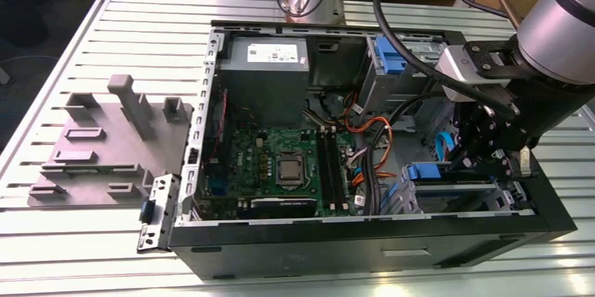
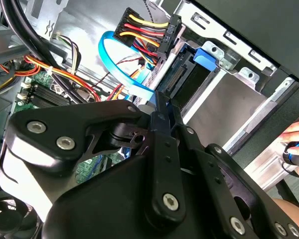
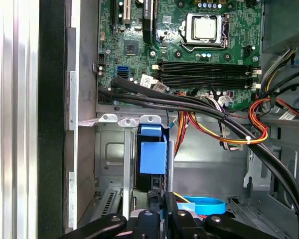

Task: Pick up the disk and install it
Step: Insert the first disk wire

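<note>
Silver-grey sheet metal of the drive cage holds the disk, which sits in its slot with the connector end facing out toward me. In the exterior view my end effector hangs inside the open computer case, at about 3 o'clock of the motherboard. My fingers are drawn together, tips just at the disk's end; whether they touch it I cannot tell.
</note>
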Controlling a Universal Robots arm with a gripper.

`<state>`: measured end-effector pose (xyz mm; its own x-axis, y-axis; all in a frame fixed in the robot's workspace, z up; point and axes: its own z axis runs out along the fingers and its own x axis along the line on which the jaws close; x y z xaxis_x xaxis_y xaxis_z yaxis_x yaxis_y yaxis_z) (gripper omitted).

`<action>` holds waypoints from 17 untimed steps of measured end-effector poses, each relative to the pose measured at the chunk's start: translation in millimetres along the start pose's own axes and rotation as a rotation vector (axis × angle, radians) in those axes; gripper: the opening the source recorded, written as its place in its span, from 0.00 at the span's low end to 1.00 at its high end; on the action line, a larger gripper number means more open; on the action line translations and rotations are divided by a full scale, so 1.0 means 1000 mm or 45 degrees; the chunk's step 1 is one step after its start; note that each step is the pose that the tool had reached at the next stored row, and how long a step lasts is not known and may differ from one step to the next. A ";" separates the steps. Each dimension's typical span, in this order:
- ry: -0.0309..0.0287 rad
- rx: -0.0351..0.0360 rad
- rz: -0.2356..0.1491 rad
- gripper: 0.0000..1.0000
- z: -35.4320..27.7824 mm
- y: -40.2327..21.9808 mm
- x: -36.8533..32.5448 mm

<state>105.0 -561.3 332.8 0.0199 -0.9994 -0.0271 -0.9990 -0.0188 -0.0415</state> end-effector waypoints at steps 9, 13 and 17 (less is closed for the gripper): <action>0.0000 0.0000 0.000 0.16 0.0025 0.0001 0.0001; 0.0000 0.0000 0.000 0.16 0.0026 0.0001 0.0001; -0.0003 0.0001 0.000 0.23 0.0027 0.0001 0.0001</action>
<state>105.0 -561.2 330.1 0.0199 -0.9994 -0.0273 -0.9990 -0.0187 -0.0415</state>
